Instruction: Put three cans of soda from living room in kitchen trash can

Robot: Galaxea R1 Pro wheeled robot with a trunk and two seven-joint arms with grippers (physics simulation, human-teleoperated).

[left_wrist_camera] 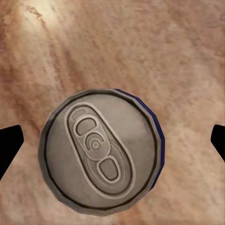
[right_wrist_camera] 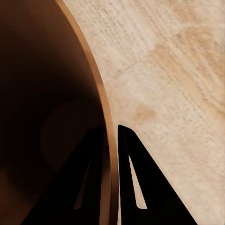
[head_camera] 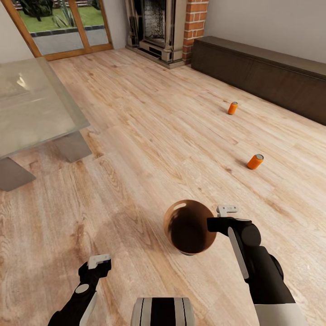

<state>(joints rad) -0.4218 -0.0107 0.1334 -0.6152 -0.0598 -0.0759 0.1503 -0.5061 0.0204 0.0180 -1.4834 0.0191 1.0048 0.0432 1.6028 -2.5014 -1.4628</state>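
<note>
We are in the living room, and our right gripper (head_camera: 225, 217) is closed on the rim of the bin (head_camera: 189, 226), one finger inside the brown wall and one outside, as the right wrist view shows (right_wrist_camera: 110, 187). The bin hangs tilted over the floor (head_camera: 136, 136), mouth toward us. Our left gripper (head_camera: 97, 265) stands open above a can (left_wrist_camera: 101, 152) that sits upright on the floor; its grey top lies between the two fingertips (left_wrist_camera: 9, 143), neither touching it.

Two more cans stand upright toward the cabinet (head_camera: 271, 74): one (head_camera: 255, 161) well out on the floor, the other (head_camera: 232, 107) nearer the cabinet's front edge.

We judge the step to be the pick under the left hand: come straight down, keep the can centred, and close evenly so it does not tip or roll.

The glass table (head_camera: 36, 104) edges our left side; the floor ahead and to the right looks open for driving.
</note>
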